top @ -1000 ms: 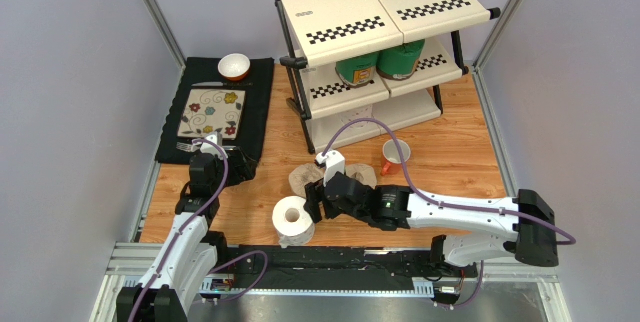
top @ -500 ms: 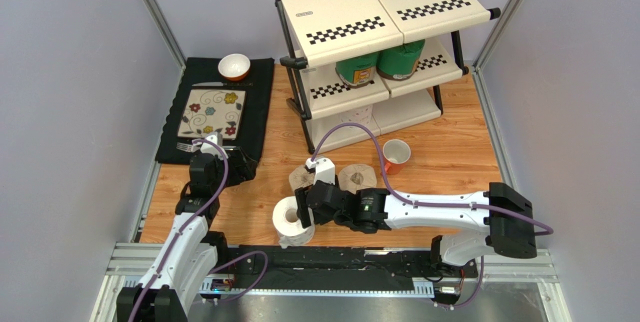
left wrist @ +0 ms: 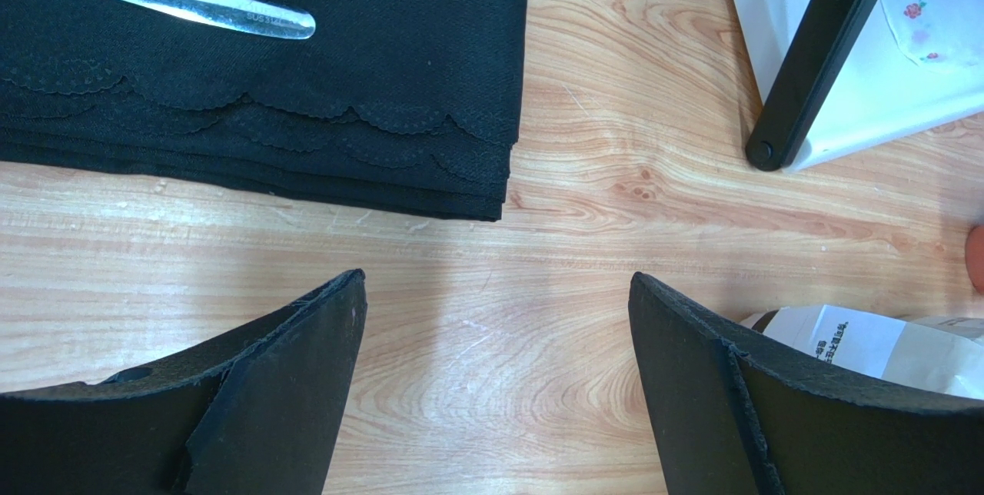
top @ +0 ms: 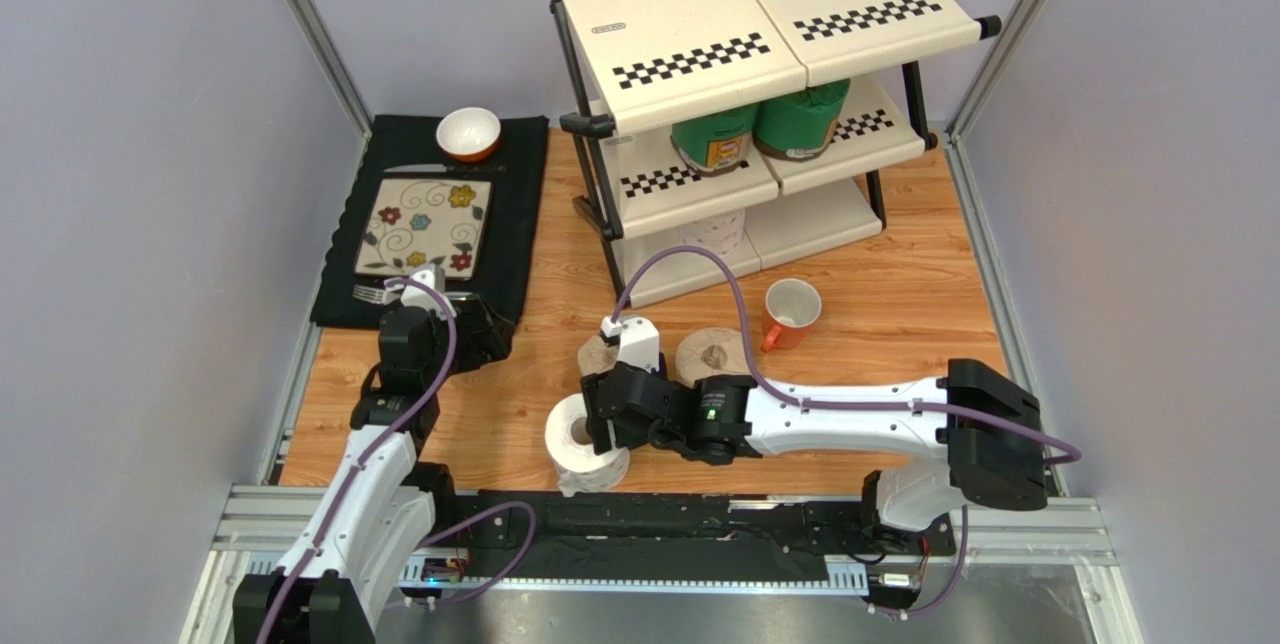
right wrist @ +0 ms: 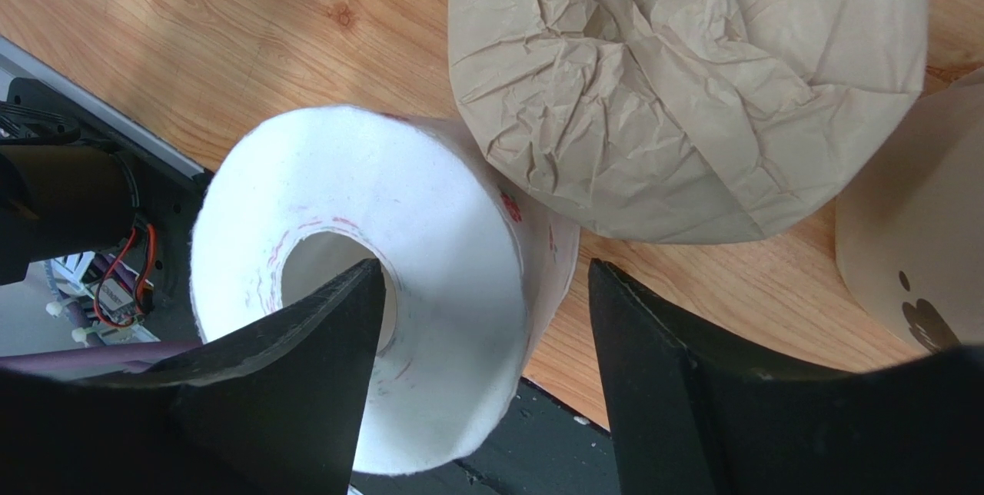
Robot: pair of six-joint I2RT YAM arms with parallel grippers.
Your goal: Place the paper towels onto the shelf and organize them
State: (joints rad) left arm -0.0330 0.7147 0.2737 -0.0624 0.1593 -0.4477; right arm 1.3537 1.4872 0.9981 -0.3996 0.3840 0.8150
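The white paper towel roll [right wrist: 462,241] stands on end at the 6 o'clock edge of the worktop [top: 902,299], partly over the rail below, so a sideways nudge could tip it off. It is also soft, and a lopsided squeeze could crush the wall or let it slip out.

The right gripper [right wrist: 485,270] has its fingers apart across the roll's wall. One finger is over the hollow core and the other is outside, on the 3 o'clock side. I judge nothing is clamped yet.

A brown kraft roll [right wrist: 681,92] presses in at the white roll's 1 o'clock, and the outer finger may snag its wrapper.

The shelf [top: 751,37] waits at 1 o'clock, with two green rolls [top: 751,131] on its middle tier.

The left gripper [left wrist: 497,288] hangs with its fingers apart over bare wood.
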